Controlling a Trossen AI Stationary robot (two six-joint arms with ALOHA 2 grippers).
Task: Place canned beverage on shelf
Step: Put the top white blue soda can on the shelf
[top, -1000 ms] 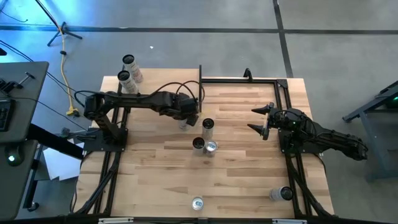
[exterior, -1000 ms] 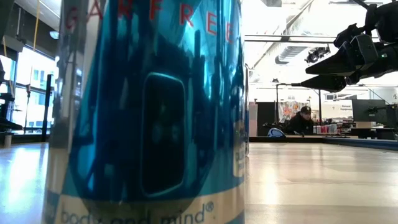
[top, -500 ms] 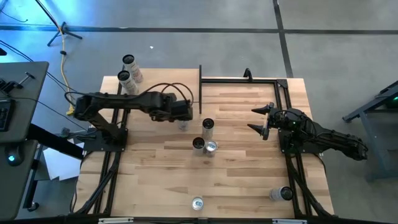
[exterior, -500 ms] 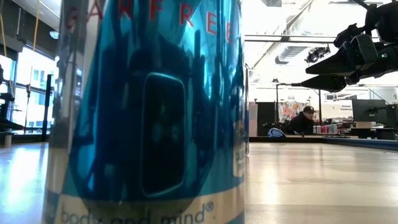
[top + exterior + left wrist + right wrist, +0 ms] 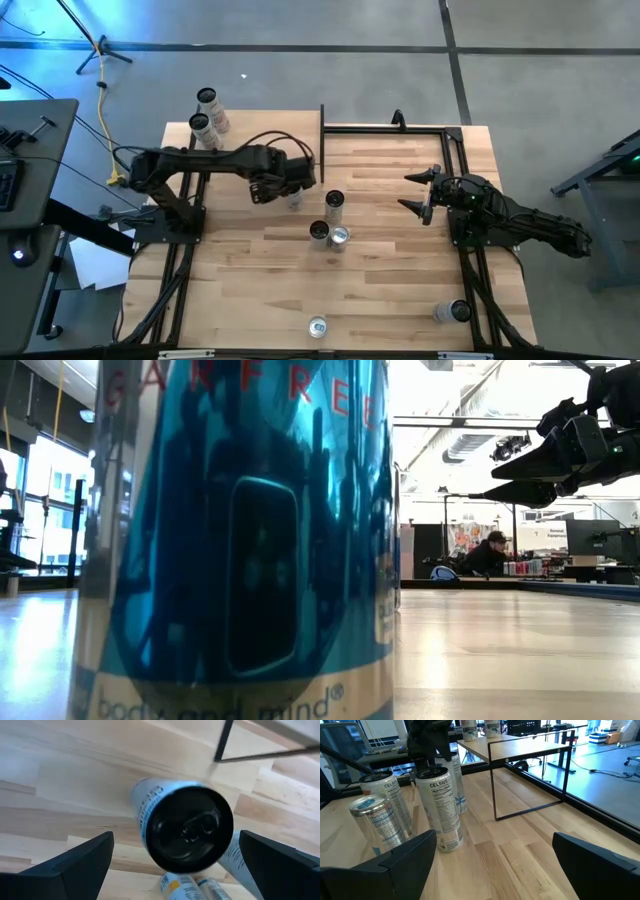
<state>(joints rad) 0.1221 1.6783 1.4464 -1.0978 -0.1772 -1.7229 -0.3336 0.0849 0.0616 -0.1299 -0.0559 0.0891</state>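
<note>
From above, the left claw (image 5: pixel 290 188) hovers over a can (image 5: pixel 294 199) standing on the tabletop (image 5: pixel 380 290), just left of the cluster of three cans (image 5: pixel 328 222) at the tabletop's middle. Its fingers are spread, one on each side of the can, not closed on it. The right claw (image 5: pixel 418 192) waits open, well right of that cluster. Two more cans (image 5: pixel 207 115) stand on the shelf (image 5: pixel 192 128) at the tabletop's far left corner, beyond the left arm. A black frame (image 5: pixel 385 128) runs along the far edge. Two single cans stand near the front edge, one in the middle (image 5: pixel 317 327) and one to the right (image 5: pixel 451 312). Grey floor surrounds the tabletop.

From tabletop height, a blue can (image 5: pixel 240 540) right at the lens fills the left half. The right claw (image 5: pixel 530 470) hangs open at the upper right. Behind, a bright room with a seated person (image 5: pixel 485 555).

Left wrist view: the can's dark lid (image 5: pixel 190 827) lies straight ahead between the two spread fingers (image 5: pixel 80 862), touching neither. More cans (image 5: pixel 192 887) lie beyond it.

Right wrist view: a Celsius can (image 5: pixel 439 807) stands nearest, others (image 5: pixel 380 817) beside it, with the black frame (image 5: pixel 530 775) to one side and the left arm (image 5: pixel 427 737) above the cans.

Against half a second ago, the left arm has shifted slightly toward the cluster; the right arm and all cans are unchanged.
</note>
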